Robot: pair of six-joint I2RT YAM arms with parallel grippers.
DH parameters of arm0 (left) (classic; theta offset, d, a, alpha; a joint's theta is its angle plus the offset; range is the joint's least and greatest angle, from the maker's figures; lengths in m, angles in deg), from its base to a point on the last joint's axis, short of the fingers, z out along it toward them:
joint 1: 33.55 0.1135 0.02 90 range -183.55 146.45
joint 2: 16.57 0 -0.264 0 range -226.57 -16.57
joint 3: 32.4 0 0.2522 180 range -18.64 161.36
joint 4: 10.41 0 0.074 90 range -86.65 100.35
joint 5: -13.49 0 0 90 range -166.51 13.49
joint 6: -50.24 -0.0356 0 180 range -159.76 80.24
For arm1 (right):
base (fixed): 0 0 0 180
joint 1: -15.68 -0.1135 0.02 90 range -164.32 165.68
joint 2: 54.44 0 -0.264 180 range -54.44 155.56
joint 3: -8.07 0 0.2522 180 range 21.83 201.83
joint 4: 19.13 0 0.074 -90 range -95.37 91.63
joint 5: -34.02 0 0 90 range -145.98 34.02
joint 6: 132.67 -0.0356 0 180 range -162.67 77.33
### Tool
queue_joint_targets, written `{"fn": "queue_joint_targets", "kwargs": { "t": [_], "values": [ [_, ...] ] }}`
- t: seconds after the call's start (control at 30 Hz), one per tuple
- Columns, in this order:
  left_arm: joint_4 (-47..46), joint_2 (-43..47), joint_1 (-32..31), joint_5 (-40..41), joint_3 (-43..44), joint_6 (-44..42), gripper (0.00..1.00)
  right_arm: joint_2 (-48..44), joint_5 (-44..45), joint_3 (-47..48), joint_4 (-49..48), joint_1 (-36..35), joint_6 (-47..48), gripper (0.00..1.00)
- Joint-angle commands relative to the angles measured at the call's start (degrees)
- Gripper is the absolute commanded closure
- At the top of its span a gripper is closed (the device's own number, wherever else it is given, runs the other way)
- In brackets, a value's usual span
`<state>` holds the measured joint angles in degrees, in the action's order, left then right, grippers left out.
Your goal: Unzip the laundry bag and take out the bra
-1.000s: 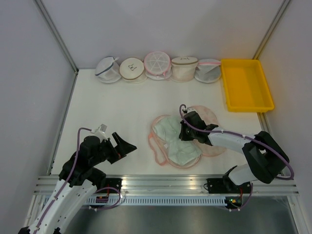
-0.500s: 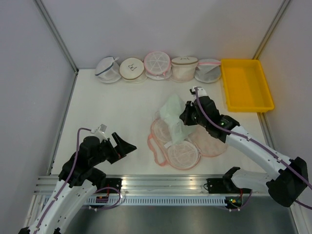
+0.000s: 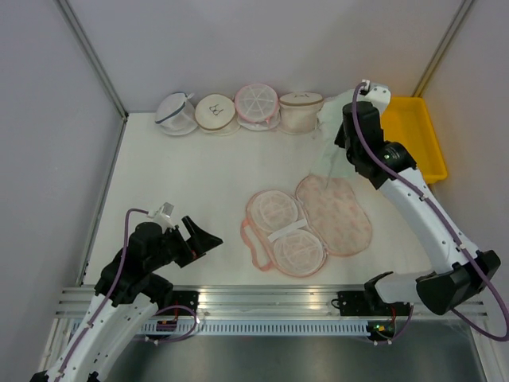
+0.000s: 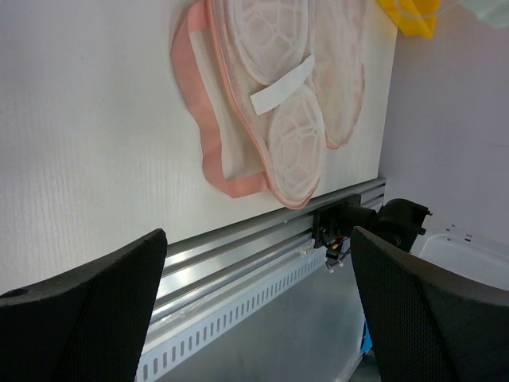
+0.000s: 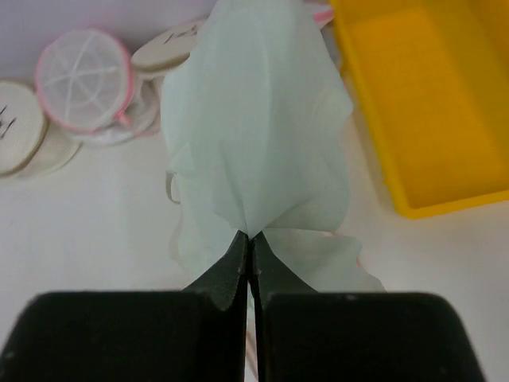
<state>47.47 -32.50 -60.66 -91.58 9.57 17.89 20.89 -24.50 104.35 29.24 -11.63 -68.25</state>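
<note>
Right gripper (image 5: 249,243) pinches the bra (image 5: 254,135) at one o'clock; bag (image 3: 310,227) (lying open) mid-counter; left gripper (image 4: 256,310) spread at eight.

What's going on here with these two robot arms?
The right tool is shut on the bra, holding the pale cloth up off the table at the back, beside the yellow tray. The laundry bag lies unzipped and spread open mid-table, with the bra out of it. The left tool is open near the front edge, holding nothing.
</note>
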Motion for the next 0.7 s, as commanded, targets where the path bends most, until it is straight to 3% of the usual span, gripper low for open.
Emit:
{"fn": "queue_joint_targets", "kwargs": {
  "t": [0.0,0.2,0.47,0.67],
  "values": [
    [-0.61,-0.16,-0.04,-0.75,2.20,0.89,0.01,3.15,7.54,6.15,1.69,5.41,2.82,1.00],
    [-0.18,-0.51,-0.04,-2.24,2.47,0.71,0.00,11.41,8.95,16.52,0.72,15.52,5.28,1.00],
    [-0.09,-0.86,-0.04,-3.91,2.12,1.50,0.00,24.33,12.81,21.80,-3.93,26.68,7.04,1.00],
    [0.18,-1.22,-0.04,-4.18,2.03,2.64,0.00,34.17,9.82,26.72,-6.92,33.54,7.04,1.00]
  ]
}}
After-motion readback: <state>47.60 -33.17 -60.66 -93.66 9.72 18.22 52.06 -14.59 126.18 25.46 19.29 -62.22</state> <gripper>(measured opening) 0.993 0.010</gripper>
